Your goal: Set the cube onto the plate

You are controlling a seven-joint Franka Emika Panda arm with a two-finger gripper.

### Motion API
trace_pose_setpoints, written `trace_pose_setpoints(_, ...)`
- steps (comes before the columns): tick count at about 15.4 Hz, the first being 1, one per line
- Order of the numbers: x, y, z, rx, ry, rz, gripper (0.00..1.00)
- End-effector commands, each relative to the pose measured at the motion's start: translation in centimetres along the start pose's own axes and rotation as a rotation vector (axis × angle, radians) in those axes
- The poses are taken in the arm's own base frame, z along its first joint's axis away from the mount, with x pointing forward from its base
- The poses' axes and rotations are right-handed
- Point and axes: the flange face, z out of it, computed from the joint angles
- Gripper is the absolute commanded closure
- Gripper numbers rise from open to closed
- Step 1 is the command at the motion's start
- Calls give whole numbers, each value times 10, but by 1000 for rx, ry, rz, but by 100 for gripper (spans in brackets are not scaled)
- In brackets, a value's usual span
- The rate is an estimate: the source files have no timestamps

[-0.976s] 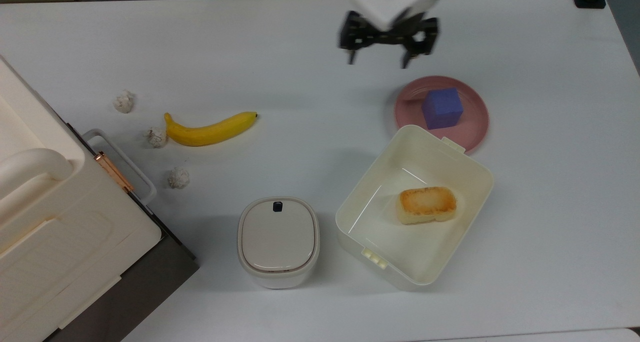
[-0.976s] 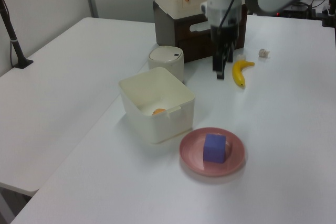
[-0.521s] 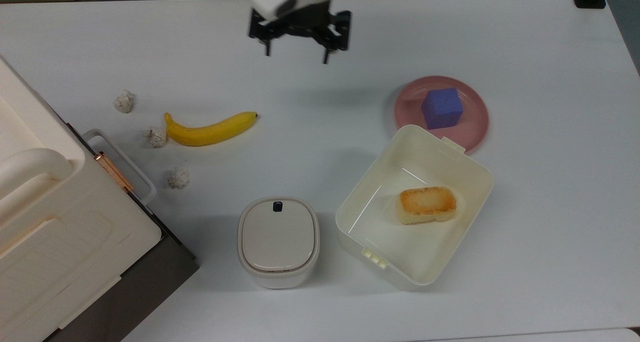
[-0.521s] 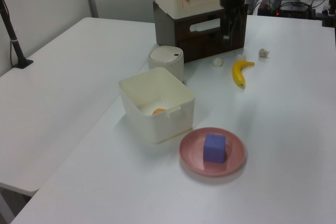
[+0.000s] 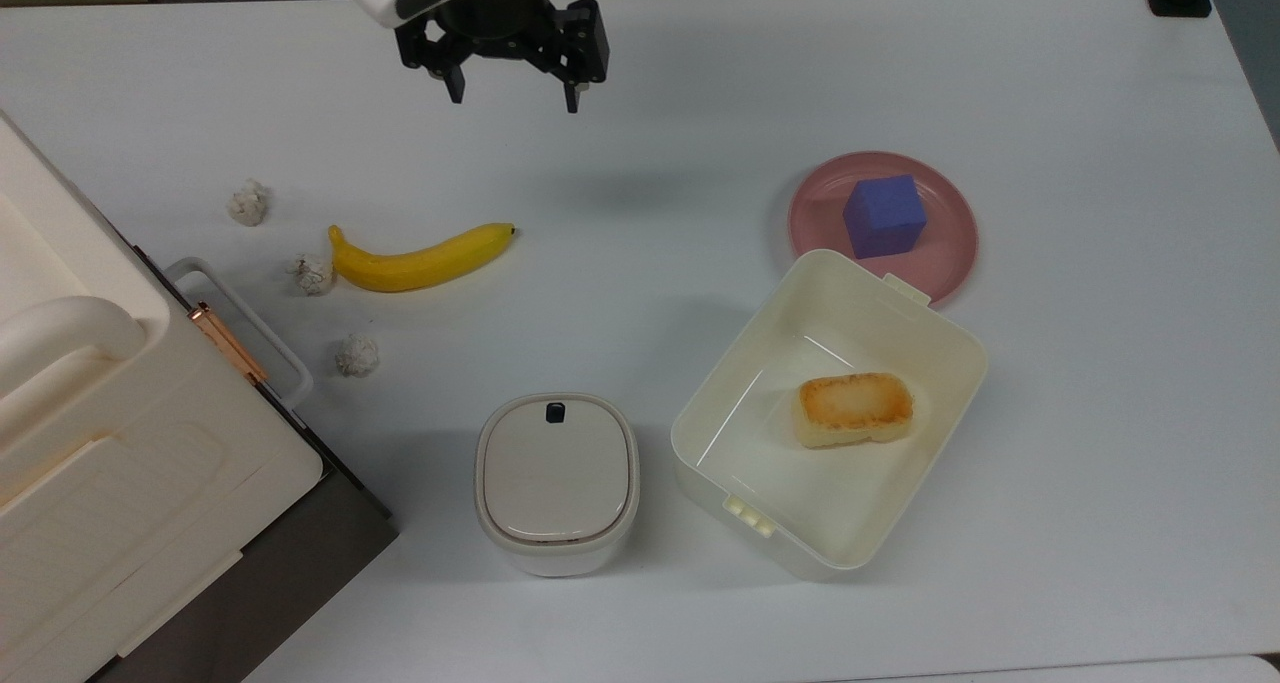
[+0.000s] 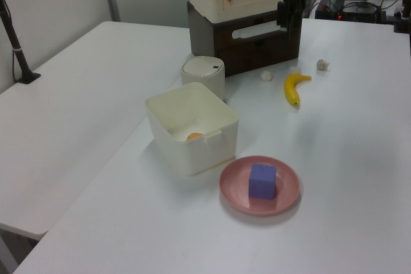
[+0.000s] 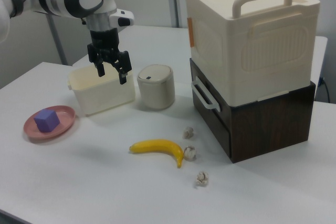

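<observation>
The blue-purple cube (image 5: 882, 215) (image 6: 262, 180) (image 7: 46, 120) rests on the pink plate (image 5: 945, 253) (image 6: 289, 197) (image 7: 64, 123), near the plate's middle. My gripper (image 5: 513, 97) (image 7: 112, 74) hangs open and empty high above the table, far from the plate toward the top view's upper left. In the left view the gripper (image 6: 288, 16) sits at the far end of the table, in front of the stacked boxes.
A cream open container (image 5: 958, 363) holding a toasted bread block (image 5: 853, 409) touches the plate's near edge. A lidded cream bin (image 5: 556, 481), a banana (image 5: 420, 259), three crumpled paper balls (image 5: 356, 354) and a cream case on a dark box (image 7: 252, 66) stand around.
The open gripper has moved away from above the plate toward the top view's left and upward. The cube stays on the plate.
</observation>
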Motion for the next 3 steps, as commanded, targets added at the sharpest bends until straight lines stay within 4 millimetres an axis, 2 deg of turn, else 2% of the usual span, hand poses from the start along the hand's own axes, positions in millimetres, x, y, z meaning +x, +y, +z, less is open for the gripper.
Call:
trace_pose_setpoints(1,-6,-5,-13,20,10,-19,0)
trace_pose_setpoints(3,-6,-6,-13,17,10,-20,0)
